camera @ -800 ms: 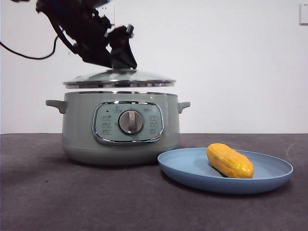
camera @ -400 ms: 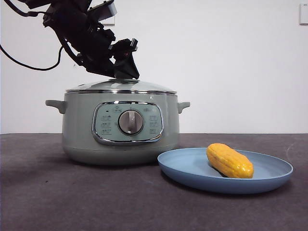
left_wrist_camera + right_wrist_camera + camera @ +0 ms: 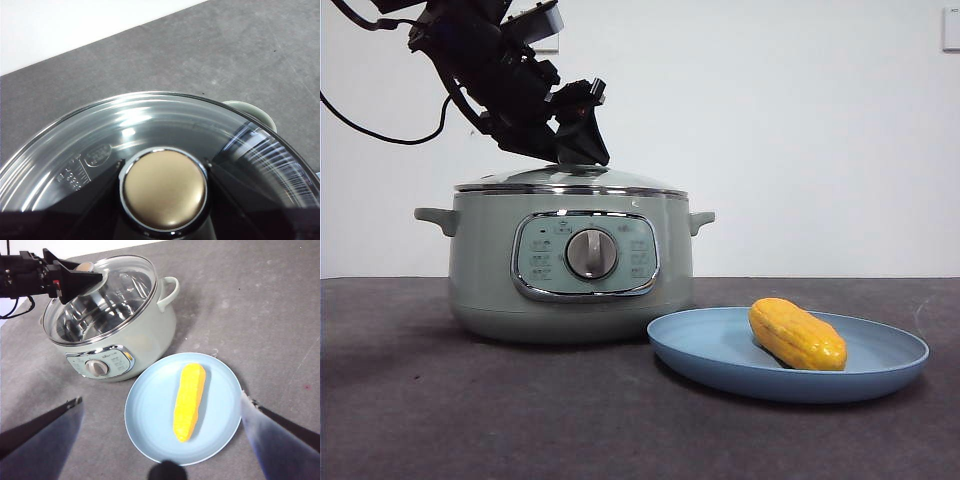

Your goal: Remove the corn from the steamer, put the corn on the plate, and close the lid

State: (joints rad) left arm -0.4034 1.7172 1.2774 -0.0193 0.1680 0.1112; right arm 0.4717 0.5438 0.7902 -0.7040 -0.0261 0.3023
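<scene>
The glass lid [image 3: 570, 180] rests level on the pale green steamer [image 3: 480, 270]. My left gripper [image 3: 582, 150] reaches down from the upper left and is shut on the lid's knob [image 3: 165, 187], with a jaw pressed against each side. The yellow corn [image 3: 797, 334] lies on the light-blue plate [image 3: 720, 375], to the right of the steamer. My right gripper [image 3: 161, 400] hangs open high above the plate [image 3: 150, 425] and the corn [image 3: 190, 400], holding nothing. The same view looks down on the steamer [image 3: 145, 335], the lid [image 3: 115, 295] and the left gripper [image 3: 82, 280].
The steamer's control panel and silver dial [image 3: 591, 253] face the front camera. A black cable [image 3: 380, 135] trails from the left arm at the upper left. Dark grey tabletop [image 3: 440, 420] runs in front of the steamer and plate.
The lid, held just above the steamer's rim a second ago, has come down onto it with my left gripper. Corn and plate have not moved.
</scene>
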